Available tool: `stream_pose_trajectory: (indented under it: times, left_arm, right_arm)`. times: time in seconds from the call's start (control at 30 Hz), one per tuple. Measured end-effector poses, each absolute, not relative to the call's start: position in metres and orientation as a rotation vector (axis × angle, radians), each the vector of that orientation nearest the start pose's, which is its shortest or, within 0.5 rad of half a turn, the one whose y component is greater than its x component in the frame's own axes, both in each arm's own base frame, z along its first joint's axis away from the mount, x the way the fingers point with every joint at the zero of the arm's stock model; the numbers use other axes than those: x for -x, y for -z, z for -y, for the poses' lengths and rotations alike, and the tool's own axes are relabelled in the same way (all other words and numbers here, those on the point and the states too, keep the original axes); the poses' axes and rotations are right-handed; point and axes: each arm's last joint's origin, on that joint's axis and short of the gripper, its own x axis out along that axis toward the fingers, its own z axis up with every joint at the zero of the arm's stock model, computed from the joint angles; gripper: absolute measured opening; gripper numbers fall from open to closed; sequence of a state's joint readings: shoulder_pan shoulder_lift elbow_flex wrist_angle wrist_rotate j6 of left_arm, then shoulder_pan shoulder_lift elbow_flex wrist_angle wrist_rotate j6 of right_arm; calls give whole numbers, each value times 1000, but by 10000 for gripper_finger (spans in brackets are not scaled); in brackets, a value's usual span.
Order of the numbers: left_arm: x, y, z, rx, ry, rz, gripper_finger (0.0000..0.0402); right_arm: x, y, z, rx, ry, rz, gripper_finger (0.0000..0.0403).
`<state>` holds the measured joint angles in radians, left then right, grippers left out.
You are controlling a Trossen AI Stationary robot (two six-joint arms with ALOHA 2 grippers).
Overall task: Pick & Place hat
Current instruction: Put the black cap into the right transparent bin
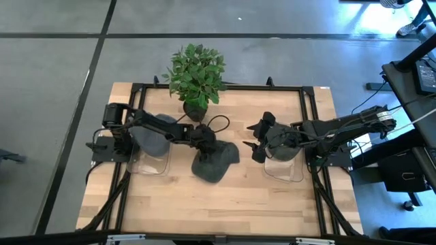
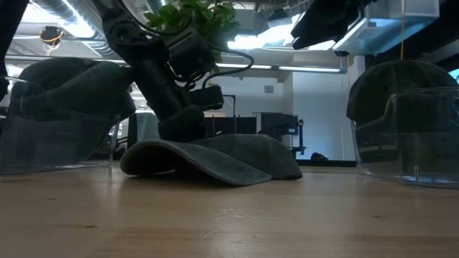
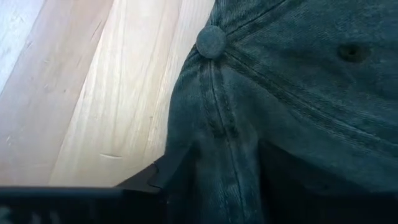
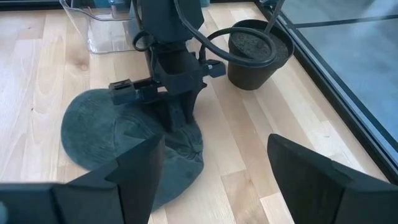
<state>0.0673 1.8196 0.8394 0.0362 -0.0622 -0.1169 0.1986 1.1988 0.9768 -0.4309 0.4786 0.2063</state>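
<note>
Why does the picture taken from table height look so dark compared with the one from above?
The low view faces bright ceiling lights, so the hat and the left gripper on it read as near silhouettes. The high view is evenly lit, showing the table grain. In the right wrist view the open right gripper looms dark.

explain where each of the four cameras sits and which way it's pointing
High view: above the table, straight down; shows both arms, the left gripper on the cap, the right gripper beside it.
Low view: table-top height, level across; shows the left arm on the cap.
Left wrist view: on the left arm, close on the cap's top button; its own fingers show.
Right wrist view: on the right arm, facing the left arm, cap and plant pot, also in the high view.
</note>
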Motion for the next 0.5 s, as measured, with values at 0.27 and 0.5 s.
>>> stream_pose_trajectory:
  times: [0.27,0.5]
  left_arm:
    - [-328,-111,-24,112,-173,-926,69]
    - [-328,-114,-24,81,-173,-916,9]
  right_arm:
    - [-248,-297,-36,15,329,-586,284]
    - [-248,-297,-37,6,324,-587,284]
